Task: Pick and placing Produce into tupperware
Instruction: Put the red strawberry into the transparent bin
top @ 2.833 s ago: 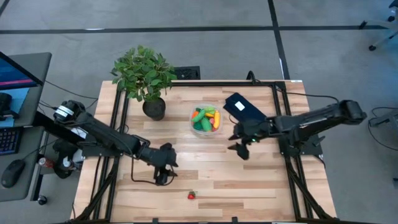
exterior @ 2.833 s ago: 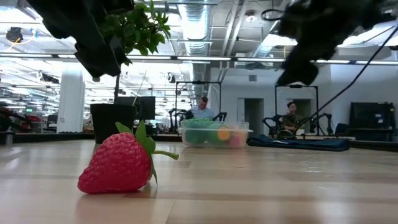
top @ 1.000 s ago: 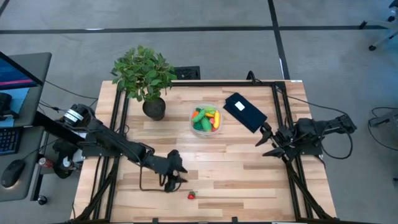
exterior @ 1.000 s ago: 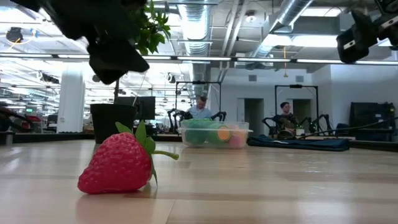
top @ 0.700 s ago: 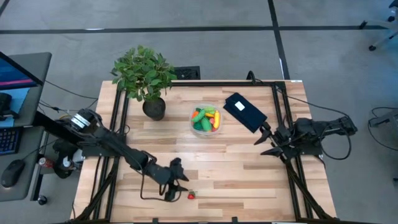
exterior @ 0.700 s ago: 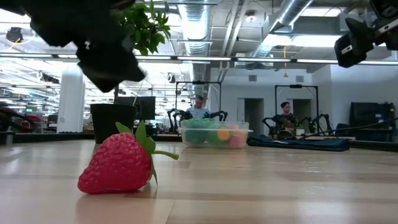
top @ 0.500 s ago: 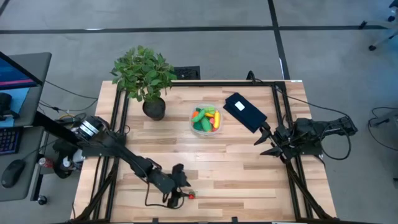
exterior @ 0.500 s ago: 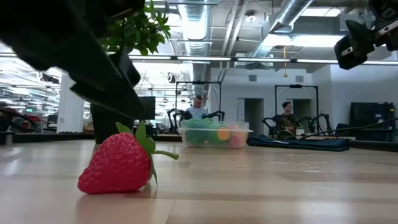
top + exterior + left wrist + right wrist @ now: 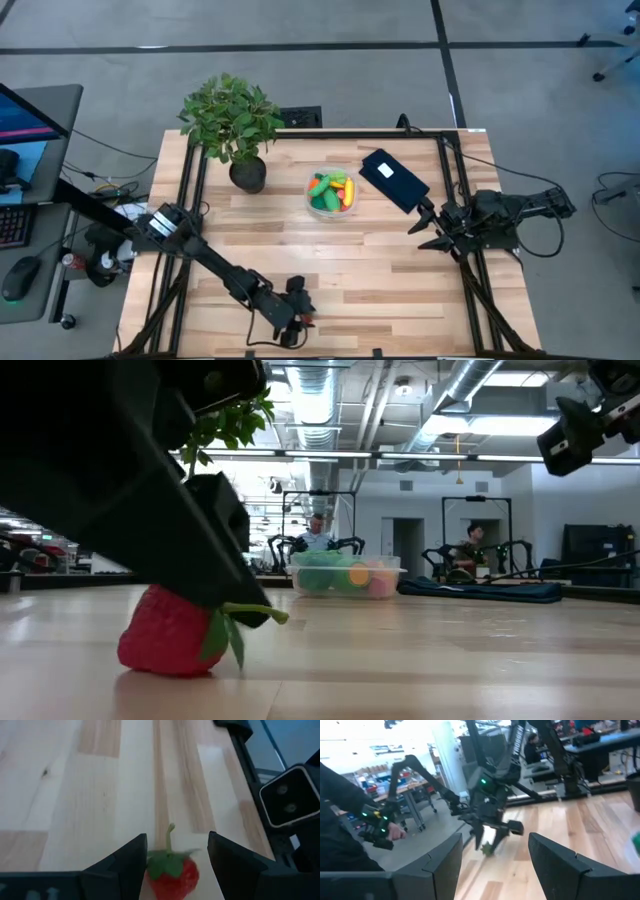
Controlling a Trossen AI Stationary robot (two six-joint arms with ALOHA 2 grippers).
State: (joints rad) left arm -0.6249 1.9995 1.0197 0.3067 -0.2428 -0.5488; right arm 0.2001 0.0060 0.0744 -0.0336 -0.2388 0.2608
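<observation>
A red toy strawberry lies on the wood near the table's front edge; in the high view it is mostly under my left gripper. That gripper slants down and stands open with one finger on each side of the berry. The tupperware, a clear round bowl, sits at mid-table behind it and holds the rest of the produce: orange, yellow and green pieces. My right gripper waits open at the right edge, above the table. My left gripper comes at the strawberry slanting down from the table's left-far side. One finger's inner side lies against the berry's green cap; the other finger stands apart from it. The berry rests on the table.
A leafy potted plant stands at the far left. A flat black rectangle with a white label lies right of the bowl. Black frame rails run along both table sides. A small camera block sits at the front edge.
My left gripper has swung down and toward the table's near edge and right, and has come around the strawberry, with its fingers as far apart as before. The strawberry has shifted a little and turned, so that its leaves now point downward.
</observation>
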